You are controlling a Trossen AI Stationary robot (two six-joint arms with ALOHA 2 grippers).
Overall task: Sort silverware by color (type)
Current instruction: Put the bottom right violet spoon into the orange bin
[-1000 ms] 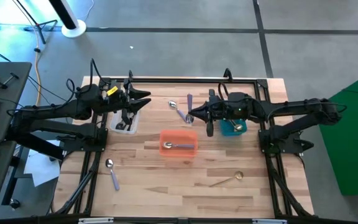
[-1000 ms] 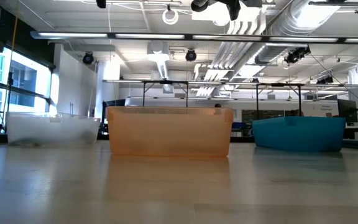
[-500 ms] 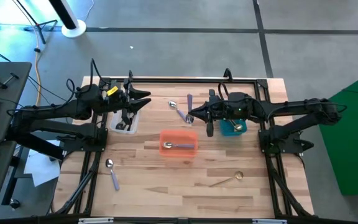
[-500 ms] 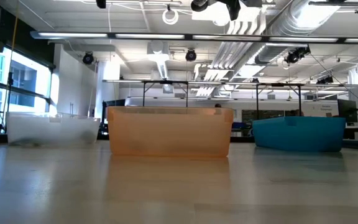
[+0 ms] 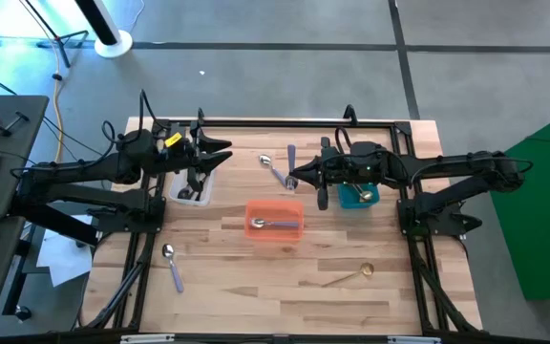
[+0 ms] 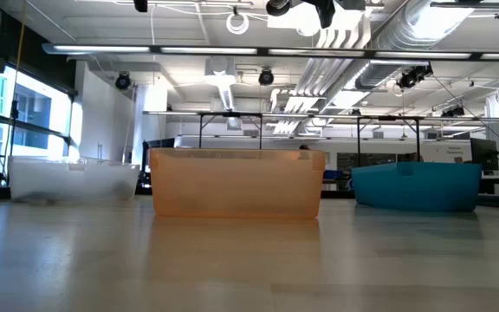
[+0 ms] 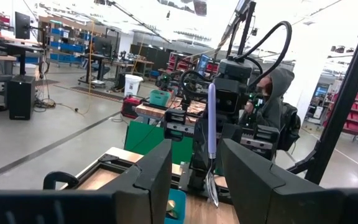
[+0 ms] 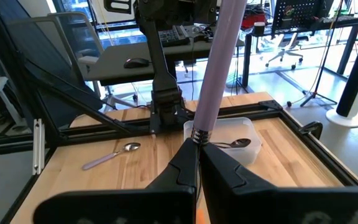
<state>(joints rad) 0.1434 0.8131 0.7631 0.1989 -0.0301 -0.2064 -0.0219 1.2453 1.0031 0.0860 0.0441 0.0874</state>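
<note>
My right gripper (image 5: 294, 179) hovers over the table's far middle, shut on a spoon with a lavender handle (image 8: 218, 68). The left wrist view also shows this spoon (image 7: 211, 124), standing upright. My left gripper (image 7: 196, 180) is open and holds nothing; it hangs above the clear bin (image 5: 191, 187), pointing at the right gripper. A black spoon (image 8: 232, 144) lies in the clear bin. Another lavender spoon (image 5: 271, 169) lies on the table under the right gripper. One more (image 5: 172, 266) lies near left, and a gold spoon (image 5: 351, 276) near right. My right gripper pinches the spoon between its two fingers where the lavender handle meets the metal neck (image 8: 195, 135). The fingers come in level from the table's right side and lie across the spoon. The spoon stands upright, handle up, bowl (image 7: 212, 186) hanging below, clear of the table.
The orange bin (image 5: 275, 220) stands mid-table with a lavender spoon (image 5: 273, 225) in it. The teal bin (image 5: 358, 195) sits under the right arm. A black frame (image 5: 275, 122) runs round the table's edges. A person (image 7: 272, 106) in a hood sits beyond the table's right end.
</note>
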